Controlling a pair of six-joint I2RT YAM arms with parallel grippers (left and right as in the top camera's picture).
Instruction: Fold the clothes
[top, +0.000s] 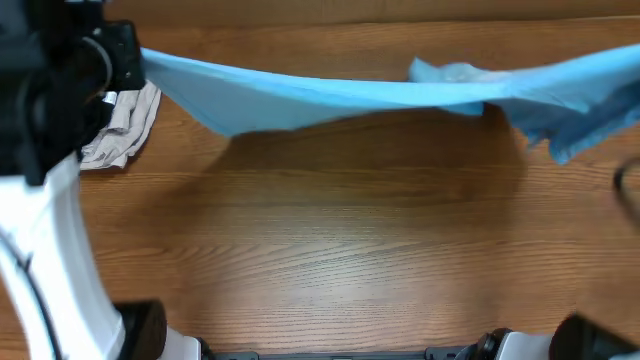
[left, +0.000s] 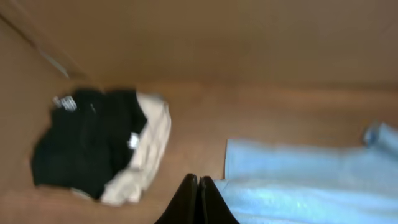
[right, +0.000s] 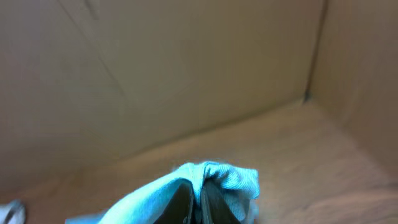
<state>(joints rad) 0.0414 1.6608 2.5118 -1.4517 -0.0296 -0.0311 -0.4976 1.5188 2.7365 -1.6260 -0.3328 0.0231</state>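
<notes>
The sky-blue T-shirt (top: 330, 95) hangs stretched in the air across the back of the table, sagging in the middle, with a bunched part at the right. Its lettering is hidden. My left gripper (top: 125, 60) is at the far left and holds the shirt's left end. In the left wrist view its jaws (left: 198, 182) are shut, with the blue cloth (left: 298, 180) against them. In the right wrist view my right gripper (right: 200, 193) is shut on a fold of the shirt (right: 230, 180). The right gripper is out of the overhead view.
A beige garment (top: 125, 125) lies crumpled at the back left under the left arm. In the left wrist view it (left: 146, 149) sits beside a black garment (left: 87, 143). The wooden table (top: 350, 240) has brown walls behind it (right: 186, 74).
</notes>
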